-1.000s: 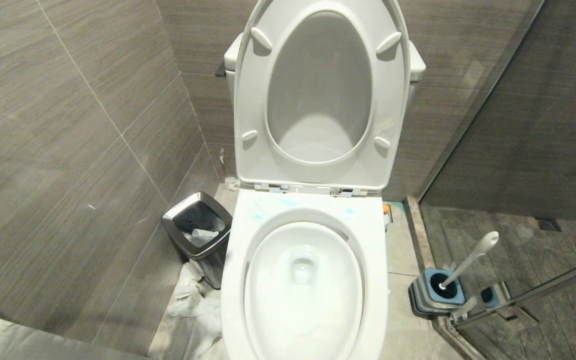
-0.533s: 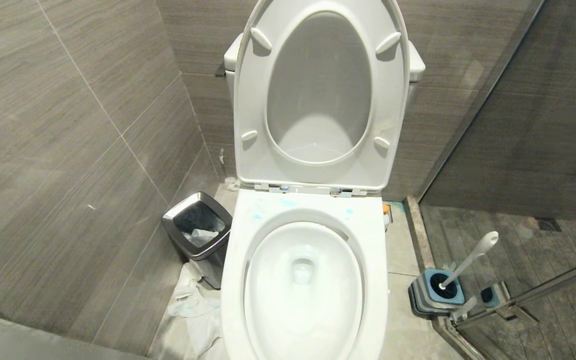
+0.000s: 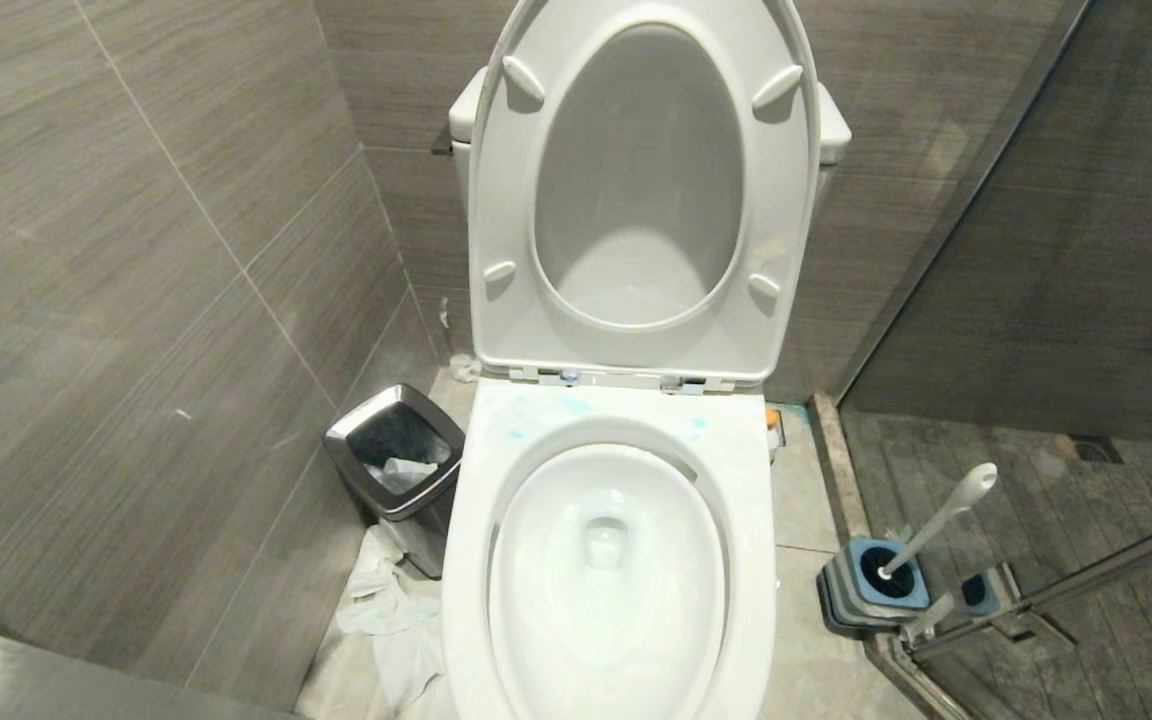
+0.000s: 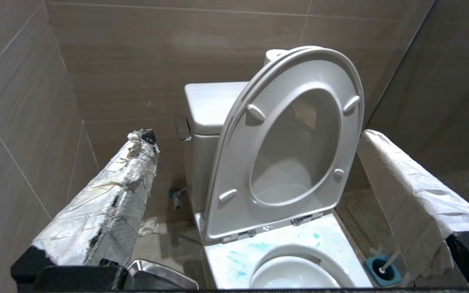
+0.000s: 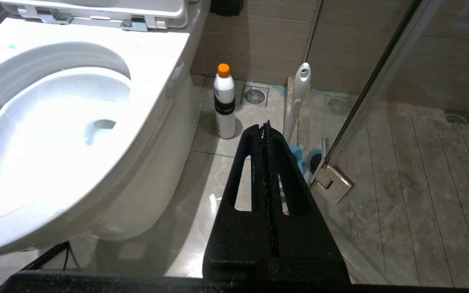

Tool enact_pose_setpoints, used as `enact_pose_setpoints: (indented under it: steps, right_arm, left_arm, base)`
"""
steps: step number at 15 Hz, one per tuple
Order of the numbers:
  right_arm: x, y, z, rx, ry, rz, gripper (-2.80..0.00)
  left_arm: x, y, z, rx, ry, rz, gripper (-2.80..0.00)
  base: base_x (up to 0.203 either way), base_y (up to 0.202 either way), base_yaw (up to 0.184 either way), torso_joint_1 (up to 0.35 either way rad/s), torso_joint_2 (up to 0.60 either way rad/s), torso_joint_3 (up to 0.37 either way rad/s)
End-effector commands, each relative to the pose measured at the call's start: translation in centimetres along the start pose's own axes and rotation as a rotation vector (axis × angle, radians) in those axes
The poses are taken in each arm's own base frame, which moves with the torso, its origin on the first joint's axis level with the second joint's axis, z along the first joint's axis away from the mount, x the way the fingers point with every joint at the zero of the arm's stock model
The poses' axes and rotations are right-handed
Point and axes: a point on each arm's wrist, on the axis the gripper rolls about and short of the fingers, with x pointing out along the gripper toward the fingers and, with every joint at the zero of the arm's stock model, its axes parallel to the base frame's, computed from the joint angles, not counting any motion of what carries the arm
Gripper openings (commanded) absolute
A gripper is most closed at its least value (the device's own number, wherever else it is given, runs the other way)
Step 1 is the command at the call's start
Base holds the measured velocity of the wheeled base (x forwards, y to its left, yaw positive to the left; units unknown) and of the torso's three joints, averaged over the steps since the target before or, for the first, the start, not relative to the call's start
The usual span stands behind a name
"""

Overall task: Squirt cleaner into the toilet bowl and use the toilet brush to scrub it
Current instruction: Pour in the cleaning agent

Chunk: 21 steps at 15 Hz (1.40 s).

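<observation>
Toilet bowl point(image 3: 606, 570) fills the middle of the head view with its seat point(image 3: 641, 190) raised at twelve o'clock, and across the last second that view barely changes: only a pale shape low at seven o'clock brightens again after dimming. Turquoise cleaner point(image 3: 561, 405) smears the rim behind the bowl, so squirting looks done and scrubbing likely comes next. From the bowl, the toilet brush point(image 3: 941, 520) stands untouched in its blue holder point(image 3: 876, 585) at about three o'clock, while the bin point(image 3: 396, 460) sits at ten o'clock. Left gripper point(image 4: 259, 142) hangs released, its tissue-wrapped fingers point(image 4: 112, 203) spread wide and empty, facing the raised seat. Right gripper point(image 5: 265, 130) is clenched on nothing, aimed at the floor near an orange-capped bottle point(image 5: 224, 101) and the brush.
</observation>
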Motion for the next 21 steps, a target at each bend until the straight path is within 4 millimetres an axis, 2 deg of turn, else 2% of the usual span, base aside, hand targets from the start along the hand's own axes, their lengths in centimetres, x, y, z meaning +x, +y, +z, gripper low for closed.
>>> enact_pose_setpoints:
  steps: [1,3,4,9,12,21]
  right_arm:
    - [0.2,0.0,-0.7,0.000,0.024,-0.001,-2.80]
    - [0.2,0.0,-0.7,0.000,0.024,-0.001,-2.80]
    - [0.2,0.0,-0.7,0.000,0.024,-0.001,-2.80]
    - [0.2,0.0,-0.7,0.000,0.024,-0.001,-2.80]
    - [0.1,0.0,-0.7,0.000,0.023,0.001,-2.80]
    - [0.2,0.0,-0.7,0.000,0.025,0.000,-2.80]
  left_arm:
    - [0.0,0.0,0.0,0.002,0.001,0.002,0.00]
    - [-0.4,0.0,0.1,0.008,-0.001,0.005,0.00]
    - [-0.5,0.0,0.0,0.022,0.000,0.006,-2.80]
    - [-2.8,-0.6,0.2,0.035,-0.017,0.021,-2.80]
    - [-4.6,-1.2,1.0,0.050,-0.059,0.022,-2.80]
    - [-14.1,-5.1,1.3,0.128,-0.195,0.141,-2.80]
  base:
    - [0.000,0.000,0.000,0.000,0.00,0.000]
    - [0.000,0.000,0.000,0.000,0.00,0.000]
    - [0.000,0.000,0.000,0.000,0.00,0.000]
    - [0.000,0.000,0.000,0.000,0.00,0.000]
    - [0.000,0.000,0.000,0.000,0.00,0.000]
    - [0.000,0.000,0.000,0.000,0.00,0.000]
